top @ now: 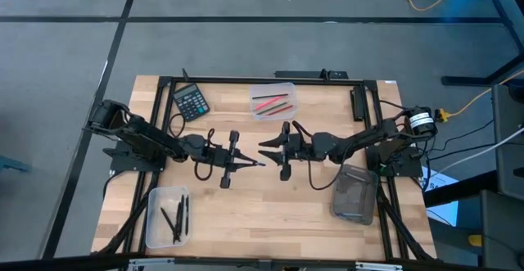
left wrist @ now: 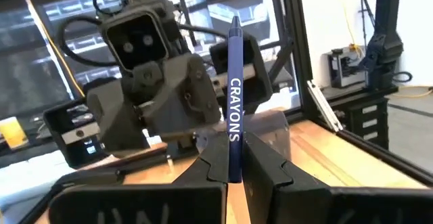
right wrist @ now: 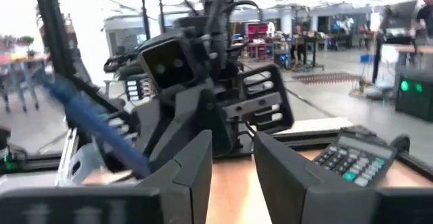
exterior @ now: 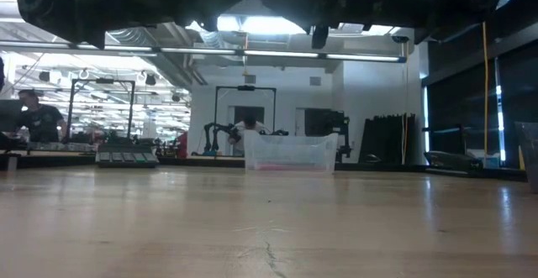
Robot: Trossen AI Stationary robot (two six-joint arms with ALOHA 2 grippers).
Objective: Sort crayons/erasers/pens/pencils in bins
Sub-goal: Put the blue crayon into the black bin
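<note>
A blue crayon (left wrist: 234, 95) marked CRAYONS sticks up from my left gripper (left wrist: 235, 164), which is shut on it above the middle of the table (top: 255, 163). Facing it from the table's right, my right gripper (right wrist: 233, 160) (top: 266, 148) stands open with nothing between its fingers; the blue crayon (right wrist: 95, 126) shows slanted beside it. A clear bin (top: 273, 101) with red and green sticks rests at the far middle. Another clear bin (top: 168, 216) with black sticks sits near left. The smoky dark bin (top: 354, 192) sits near right. My left gripper pinches the crayon's lower end (left wrist: 235, 173) between its two fingers. The fingers come about level from the table's left. The crayon rises from them with its pointed tip (left wrist: 235, 22) up, lifted clear of the table.
A black calculator (top: 190, 101) lies at the far left of the table. A black frame (top: 360, 99) runs around the table's edges. In the low view the far clear bin (exterior: 289, 154) stands beyond bare wood, with both arms overhead. A person shows in the room at the far left.
</note>
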